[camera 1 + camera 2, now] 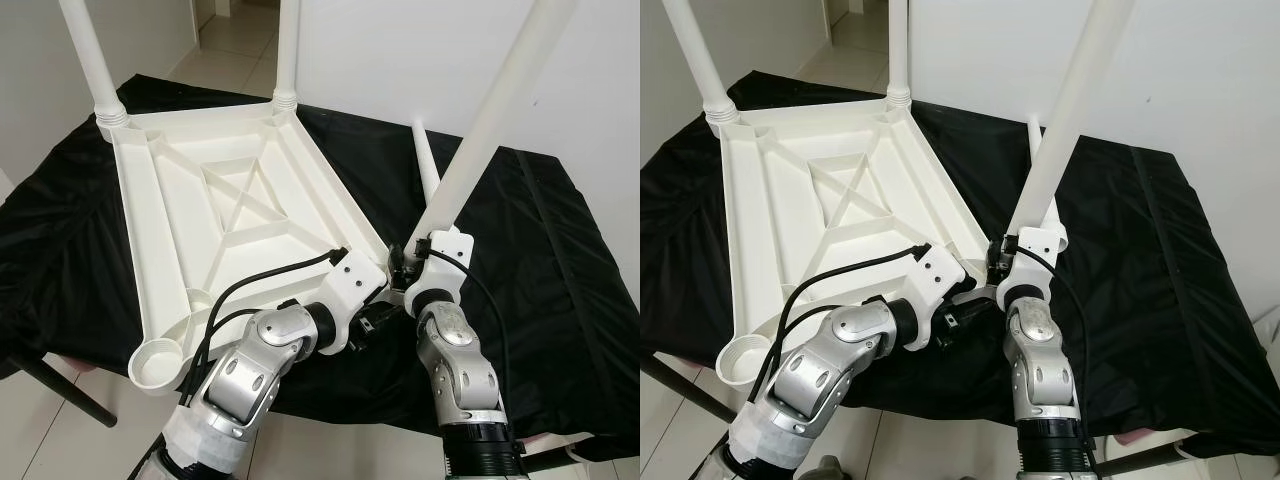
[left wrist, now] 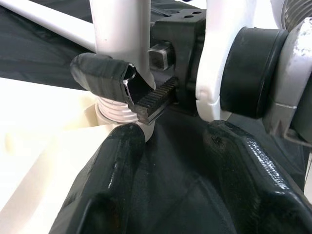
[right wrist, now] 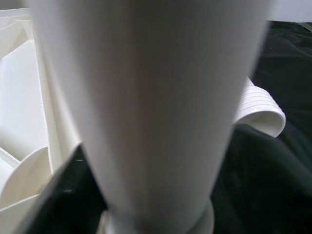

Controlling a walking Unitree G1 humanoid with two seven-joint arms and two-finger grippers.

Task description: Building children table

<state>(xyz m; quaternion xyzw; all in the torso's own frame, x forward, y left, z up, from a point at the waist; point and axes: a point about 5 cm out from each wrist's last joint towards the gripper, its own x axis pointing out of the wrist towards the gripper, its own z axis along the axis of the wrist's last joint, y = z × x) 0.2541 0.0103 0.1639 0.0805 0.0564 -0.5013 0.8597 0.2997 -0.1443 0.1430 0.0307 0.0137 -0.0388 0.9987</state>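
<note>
Leg (image 1: 490, 120) clamped in right tool (image 1: 412, 262), at tabletop (image 1: 190, 210) corner.

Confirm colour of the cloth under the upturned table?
Plain black cloth, no pattern; the table top on it is white. Clearest in the left eye view.

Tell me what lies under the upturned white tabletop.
A black cloth lies under the tabletop and spreads past it on every side. A dark leg shows below the cloth's near left edge. The surface beneath is covered.
</note>
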